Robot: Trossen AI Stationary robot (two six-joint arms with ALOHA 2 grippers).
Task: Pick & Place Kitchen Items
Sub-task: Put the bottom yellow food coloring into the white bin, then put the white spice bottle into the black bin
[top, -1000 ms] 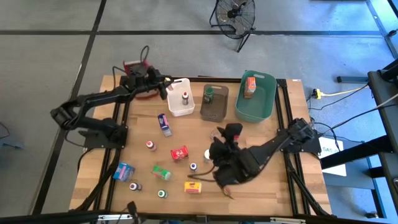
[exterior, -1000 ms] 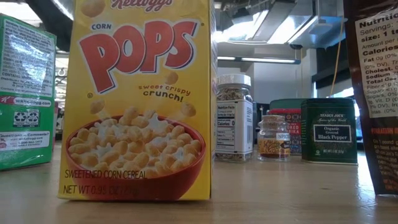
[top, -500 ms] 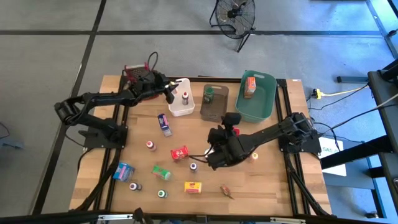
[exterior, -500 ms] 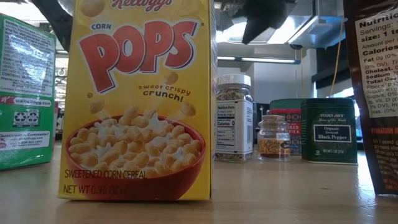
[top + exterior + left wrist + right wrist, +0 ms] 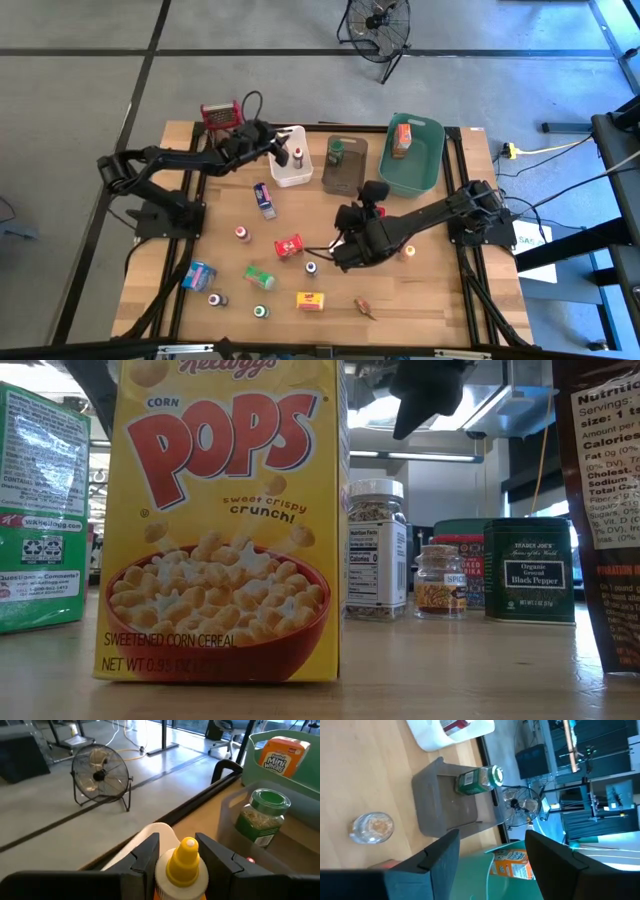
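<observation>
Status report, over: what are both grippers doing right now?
Left gripper shut on yellow-capped bottle, over white tub. Right gripper open, empty, mid-table. Nothing blocking.

Three tubs (image 5: 410, 155), two arms (image 5: 170, 160), one fan (image 5: 378, 22).

The desk (image 5: 430, 290) is showing pale wood planks with a matt, lightly grained finish. The yellow cereal box (image 5: 225, 520) is looking like printed card with a slight sheen. The spice jar (image 5: 376, 550) beside it is showing clear glass or plastic under a white ribbed cap, and the pepper tin (image 5: 529, 570) is looking like dark green painted metal. The green tub (image 5: 412, 158), the brown tub (image 5: 345, 166) and the white tub (image 5: 290, 160) are appearing as smooth moulded plastic. The yellow bottle cap (image 5: 183, 861) is looking glossy between matt black fingers (image 5: 150, 855).
</observation>
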